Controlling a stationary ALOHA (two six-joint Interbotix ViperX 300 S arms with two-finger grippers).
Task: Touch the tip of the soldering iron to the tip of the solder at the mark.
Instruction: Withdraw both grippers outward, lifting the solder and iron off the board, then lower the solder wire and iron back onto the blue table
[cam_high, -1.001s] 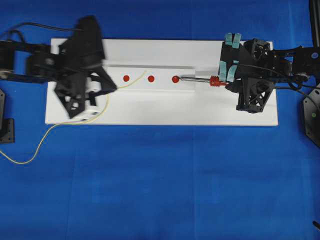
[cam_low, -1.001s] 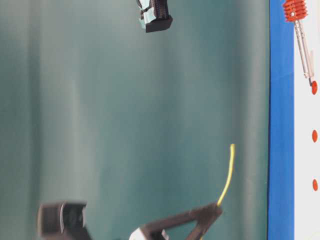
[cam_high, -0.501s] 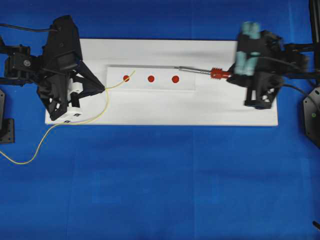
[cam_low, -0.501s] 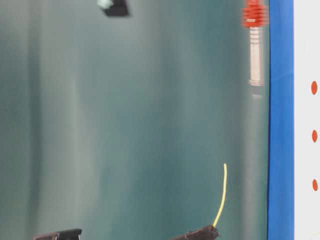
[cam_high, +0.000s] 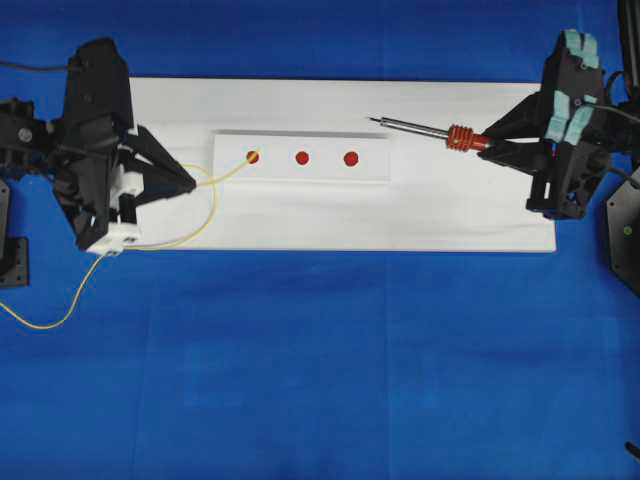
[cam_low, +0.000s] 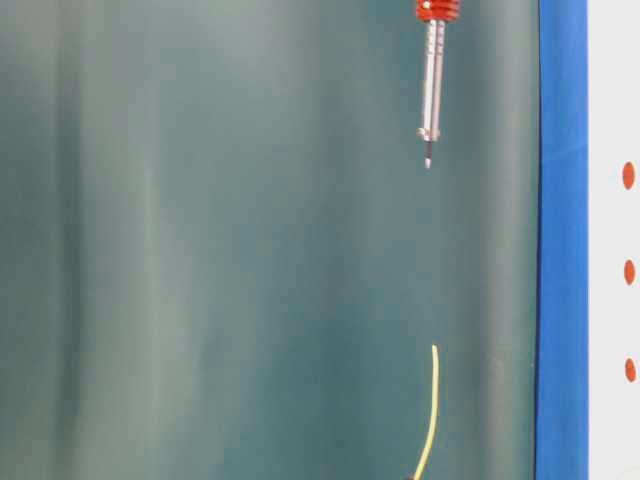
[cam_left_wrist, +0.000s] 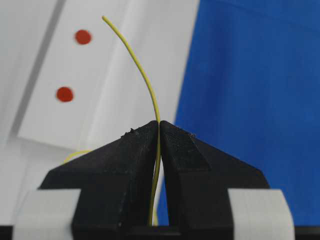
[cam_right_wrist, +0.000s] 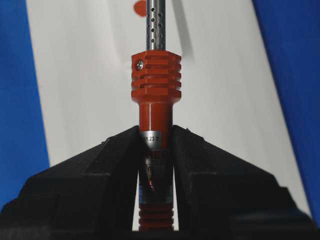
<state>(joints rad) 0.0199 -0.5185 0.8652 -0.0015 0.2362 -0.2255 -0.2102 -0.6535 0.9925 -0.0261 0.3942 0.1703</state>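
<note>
Only one marking is legible: small dark digits reading "01.23" followed by an unclear character, printed on a silver band of the soldering iron (cam_right_wrist: 155, 107) handle, with illegible red lettering on the label just below.

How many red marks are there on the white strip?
3, in a row along the strip in the overhead view: left mark by the solder end, middle mark, right mark. None looks hidden.
</note>
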